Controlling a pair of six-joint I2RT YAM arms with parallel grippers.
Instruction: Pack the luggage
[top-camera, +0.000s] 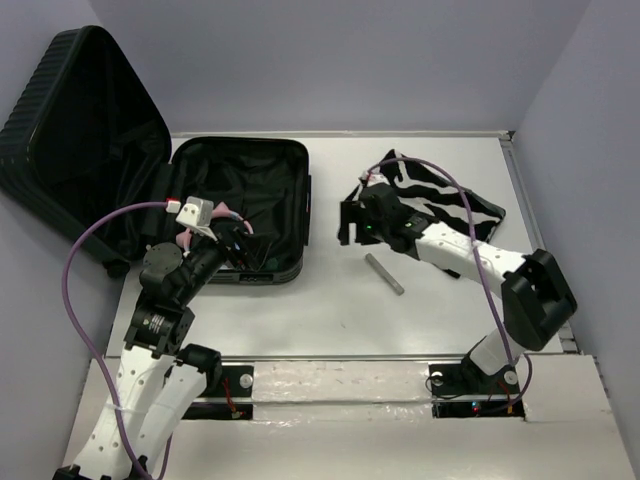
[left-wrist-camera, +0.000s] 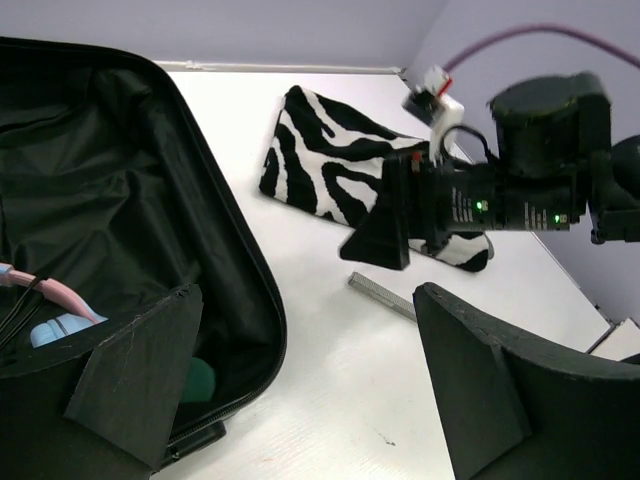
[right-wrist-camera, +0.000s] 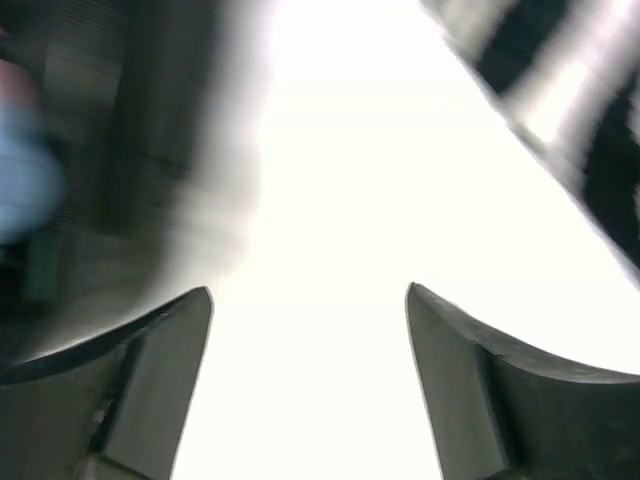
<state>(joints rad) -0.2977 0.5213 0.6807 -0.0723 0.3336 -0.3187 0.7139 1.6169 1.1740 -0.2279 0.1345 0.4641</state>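
The luggage (top-camera: 240, 190) lies open at the left, its ribbed lid (top-camera: 80, 130) leaning back against the wall. Its dark lining (left-wrist-camera: 110, 190) holds a light blue item (left-wrist-camera: 55, 328), a pink item (left-wrist-camera: 62, 292) and a green item (left-wrist-camera: 198, 380). My left gripper (top-camera: 243, 250) is open and empty over the case's near right corner (left-wrist-camera: 310, 335). My right gripper (top-camera: 348, 222) is open and empty above the table between the case and a zebra-striped pouch (top-camera: 445, 200); its wrist view (right-wrist-camera: 310, 330) is blurred. The pouch also shows in the left wrist view (left-wrist-camera: 325, 160).
A thin grey bar (top-camera: 384, 274) lies on the white table near the right gripper; it also shows in the left wrist view (left-wrist-camera: 385, 298). Purple-grey walls close in the back and sides. The right arm (top-camera: 470, 255) reaches across the pouch's near edge.
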